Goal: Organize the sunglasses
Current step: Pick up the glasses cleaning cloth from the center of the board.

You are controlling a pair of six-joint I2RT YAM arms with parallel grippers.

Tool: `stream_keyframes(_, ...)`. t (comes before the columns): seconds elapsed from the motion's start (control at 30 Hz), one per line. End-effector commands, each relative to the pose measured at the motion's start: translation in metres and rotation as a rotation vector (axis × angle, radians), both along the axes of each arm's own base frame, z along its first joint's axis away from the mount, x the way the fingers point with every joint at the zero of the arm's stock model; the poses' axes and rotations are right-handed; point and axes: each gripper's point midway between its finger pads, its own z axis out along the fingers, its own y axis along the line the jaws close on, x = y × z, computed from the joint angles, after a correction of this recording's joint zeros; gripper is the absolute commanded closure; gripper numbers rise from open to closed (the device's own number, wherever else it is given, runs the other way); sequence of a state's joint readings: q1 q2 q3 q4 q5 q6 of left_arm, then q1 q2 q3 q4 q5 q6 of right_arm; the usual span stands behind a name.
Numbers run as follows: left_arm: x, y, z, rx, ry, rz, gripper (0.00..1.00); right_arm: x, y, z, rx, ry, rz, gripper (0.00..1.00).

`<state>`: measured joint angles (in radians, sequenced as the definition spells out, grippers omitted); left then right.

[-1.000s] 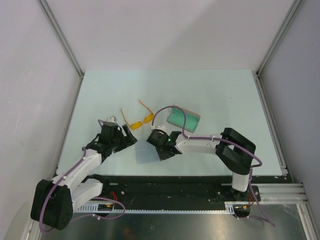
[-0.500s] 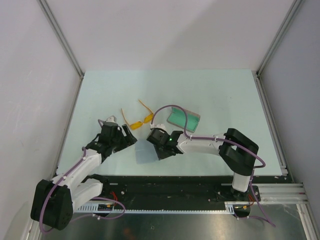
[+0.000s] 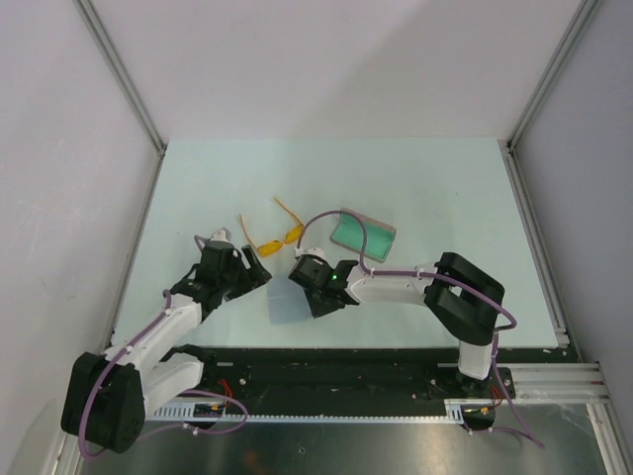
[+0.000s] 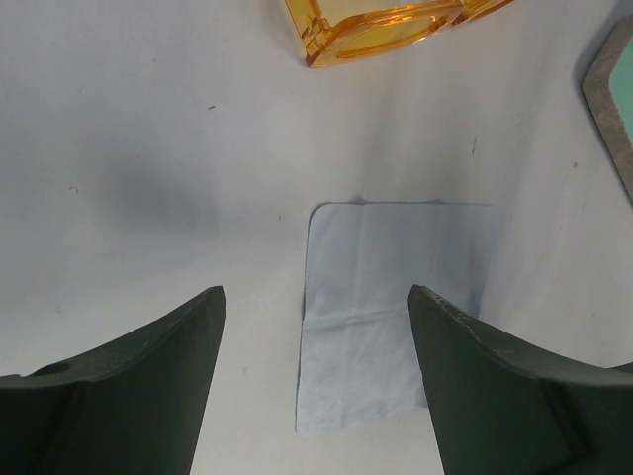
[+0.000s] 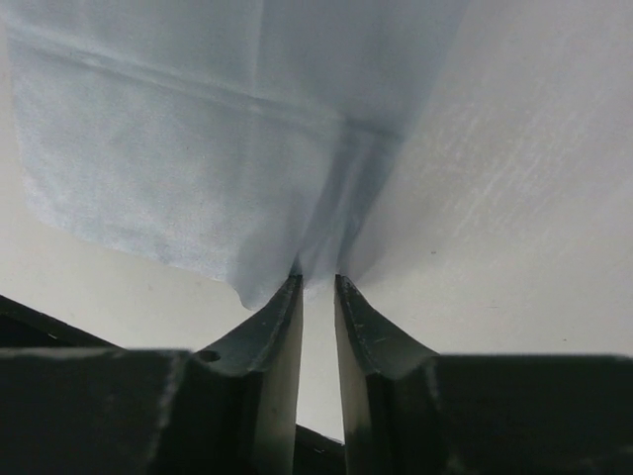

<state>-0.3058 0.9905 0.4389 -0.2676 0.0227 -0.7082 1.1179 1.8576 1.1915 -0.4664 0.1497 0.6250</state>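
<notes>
The sunglasses [image 3: 269, 240], with orange-yellow lenses and thin orange arms, lie unfolded on the table; the left wrist view shows their frame [image 4: 381, 30] at its top edge. My left gripper [image 3: 257, 276] [image 4: 316, 290] is open just short of them, low over the table. A light blue cloth [image 4: 381, 307] lies flat between its fingers. My right gripper [image 3: 305, 295] [image 5: 317, 279] is shut on the near edge of that cloth [image 5: 198, 148], which bunches up between its fingertips. The open case [image 3: 363, 235], with teal lining, lies right of the sunglasses.
The case's grey rim [image 4: 611, 104] shows at the right edge of the left wrist view. Both arms meet near the table's [image 3: 425, 188] front middle. Metal frame posts [image 3: 124, 79] and white walls enclose the table on three sides.
The right gripper's jaws have narrowed onto the cloth's edge, and its wrist has shifted slightly left. The left arm and the sunglasses have stayed put.
</notes>
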Motion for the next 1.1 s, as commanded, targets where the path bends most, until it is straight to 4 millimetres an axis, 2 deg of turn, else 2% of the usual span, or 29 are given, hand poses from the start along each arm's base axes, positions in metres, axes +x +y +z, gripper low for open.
stream_keyframes(0.0, 0.004, -0.004, 0.003, -0.019, -0.021, 0.000, 0.20, -0.001, -0.003, -0.008, -0.025, 0.010, -0.003, 0.80)
stream_keyframes(0.17, 0.005, -0.005, 0.003, -0.020, -0.022, -0.001, 0.20, 0.001, -0.008, -0.005, -0.045, -0.004, -0.007, 0.99)
stream_keyframes(0.2, 0.005, -0.005, 0.003, -0.022, -0.020, -0.001, 0.20, 0.001, -0.011, -0.004, -0.054, -0.007, -0.007, 1.00)
stream_keyframes(0.57, 0.002, -0.005, -0.002, -0.019, -0.010, -0.004, 0.20, 0.005, -0.025, 0.013, -0.096, -0.045, -0.006, 1.00)
stream_keyframes(0.83, 0.002, -0.006, -0.005, -0.022, -0.002, -0.006, 0.21, 0.005, -0.025, 0.018, -0.084, -0.044, -0.003, 1.00)
stream_keyframes(0.9, 0.002, -0.006, -0.004, -0.022, -0.006, -0.005, 0.21, 0.010, -0.023, 0.019, -0.072, -0.048, -0.014, 0.97)
stream_keyframes(0.93, 0.002, -0.006, -0.005, -0.019, -0.003, -0.006, 0.21, 0.011, -0.022, 0.019, -0.061, -0.044, -0.019, 0.87)
stream_keyframes(1.03, 0.002, -0.006, -0.005, -0.022, -0.006, -0.011, 0.21, 0.011, -0.012, 0.023, -0.009, -0.031, -0.018, 0.68)
stream_keyframes(1.07, 0.001, -0.006, -0.005, -0.022, -0.006, -0.011, 0.21, 0.009, -0.008, 0.023, 0.006, -0.020, -0.010, 0.66)
